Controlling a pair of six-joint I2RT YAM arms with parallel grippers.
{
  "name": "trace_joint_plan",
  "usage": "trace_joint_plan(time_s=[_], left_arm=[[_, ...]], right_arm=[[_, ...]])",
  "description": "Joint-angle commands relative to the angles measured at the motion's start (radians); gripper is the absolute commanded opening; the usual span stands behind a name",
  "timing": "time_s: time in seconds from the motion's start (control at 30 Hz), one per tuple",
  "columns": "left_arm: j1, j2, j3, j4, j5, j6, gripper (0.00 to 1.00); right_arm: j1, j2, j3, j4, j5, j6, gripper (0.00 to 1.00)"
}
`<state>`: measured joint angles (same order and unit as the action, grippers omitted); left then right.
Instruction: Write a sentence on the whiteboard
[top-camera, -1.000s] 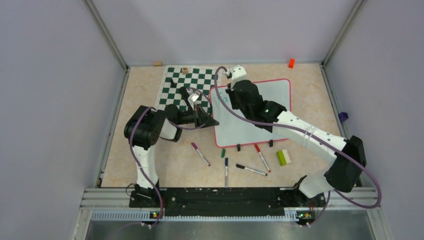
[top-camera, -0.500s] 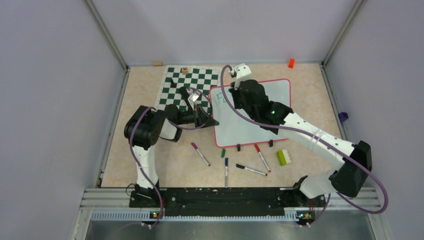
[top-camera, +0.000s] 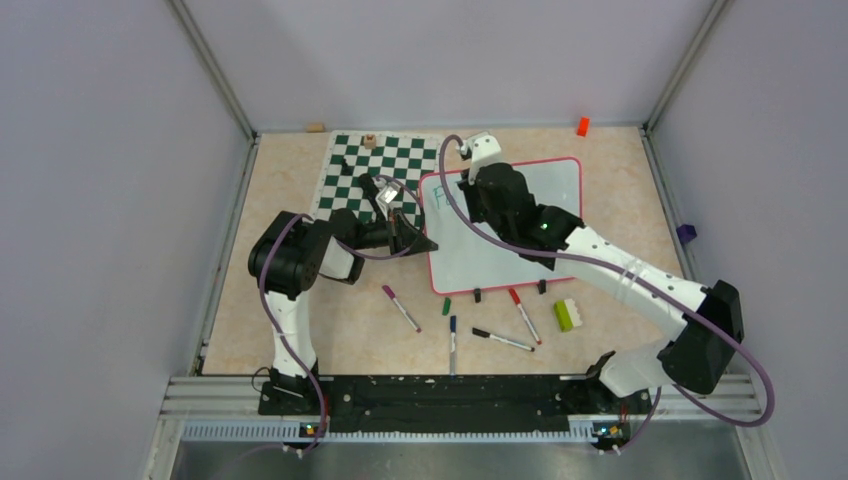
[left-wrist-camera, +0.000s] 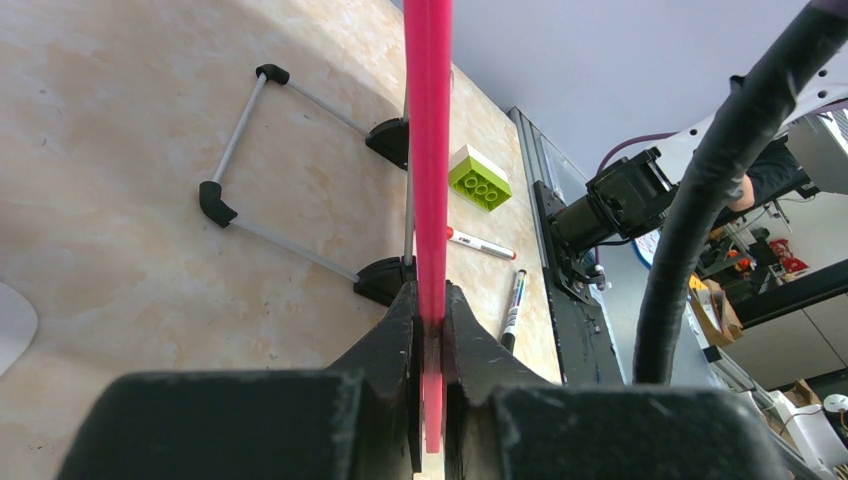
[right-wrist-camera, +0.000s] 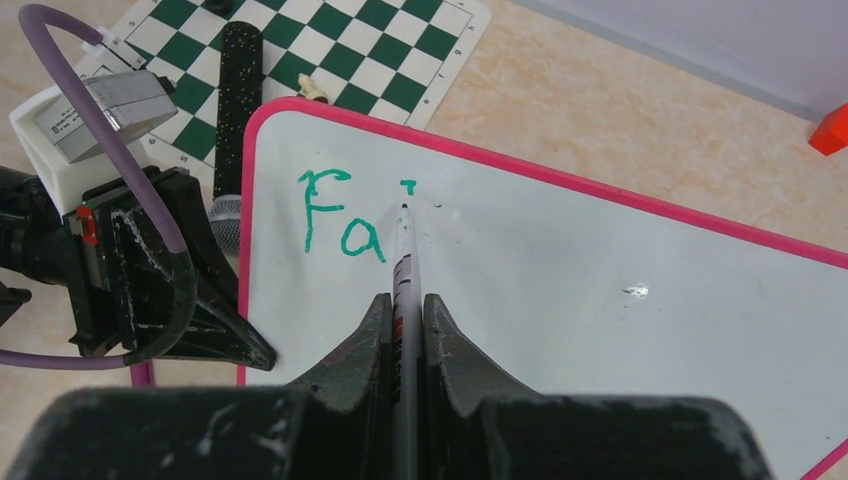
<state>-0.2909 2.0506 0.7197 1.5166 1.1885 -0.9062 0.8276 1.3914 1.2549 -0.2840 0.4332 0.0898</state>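
Observation:
The whiteboard (top-camera: 500, 255) lies tilted on the table, a white board with a pink frame. Its left edge (left-wrist-camera: 428, 150) is clamped between the fingers of my left gripper (left-wrist-camera: 430, 300), which is shut on it. My right gripper (right-wrist-camera: 405, 310) hovers over the board's upper left corner, shut on a white marker (right-wrist-camera: 405, 255). The marker's tip touches the board just below a teal dot. The sentence (right-wrist-camera: 340, 215) reads "Fa" in teal, with that dot to its right. From above, the right gripper (top-camera: 470, 190) hides only the end of the writing.
A green-and-white chess mat (top-camera: 375, 170) with a few pieces lies behind the board's left corner. Several loose markers (top-camera: 452, 340) and a green cap (top-camera: 446, 305) lie in front of the board, beside a lime brick (top-camera: 567, 315). An orange block (top-camera: 582, 126) sits at the back wall.
My right gripper has barely shifted with the marker. The left gripper keeps its hold and has not moved.

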Motion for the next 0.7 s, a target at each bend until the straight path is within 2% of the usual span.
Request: trace_joint_plan(time_s=[0.0, 0.37, 0.67], left_arm=[[-0.016, -0.026, 0.0, 0.103, 0.051, 0.024, 0.0], [-0.016, -0.026, -0.001, 0.103, 0.051, 0.024, 0.0], [-0.017, -0.029, -0.001, 0.103, 0.05, 0.023, 0.0]], right_arm=[[-0.009, 0.021, 0.004, 0.019, 0.013, 0.007, 0.0], [-0.009, 0.043, -0.003, 0.019, 0.033, 0.005, 0.0], [-0.009, -0.004, -0.059, -0.005, 0.025, 0.031, 0.0]])
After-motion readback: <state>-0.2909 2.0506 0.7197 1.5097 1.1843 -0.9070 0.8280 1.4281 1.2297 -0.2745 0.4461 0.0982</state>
